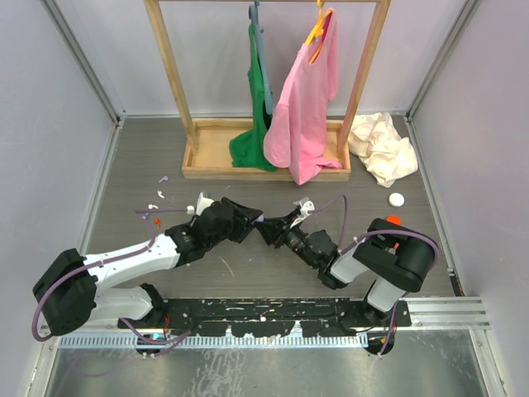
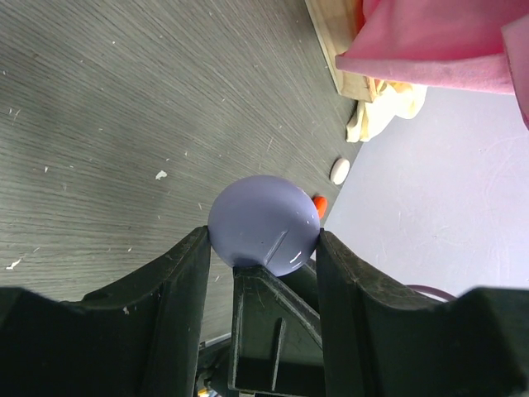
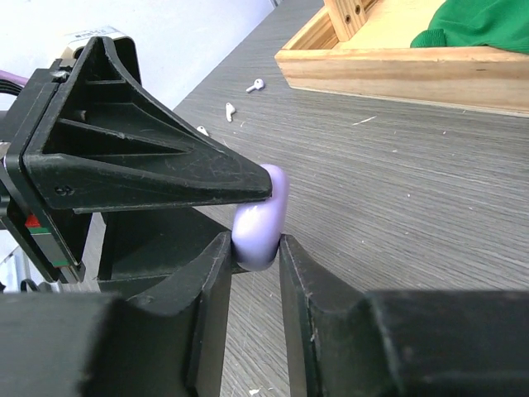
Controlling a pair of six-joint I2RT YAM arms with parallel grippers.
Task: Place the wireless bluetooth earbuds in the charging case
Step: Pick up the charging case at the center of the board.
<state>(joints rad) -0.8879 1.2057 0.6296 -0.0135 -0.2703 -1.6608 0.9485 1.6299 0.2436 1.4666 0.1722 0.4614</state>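
clenching one lavender case (image 2: 263, 217) together, left claw (image 2: 261, 248) and right claw (image 3: 254, 252) both grip; three white pieces (image 3: 229, 112) lie apart.

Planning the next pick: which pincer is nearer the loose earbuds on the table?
Left. The left pincer, gripping the charging case, has the earbuds off to its left; the right pincer grips the case's other side, farther from them.

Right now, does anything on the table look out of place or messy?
Yes. The earbuds lie scattered loose at the table's left, away from the case held between the left gripper and right gripper. A cream cloth sits crumpled beside the rack, not hung. Nothing looks broken.
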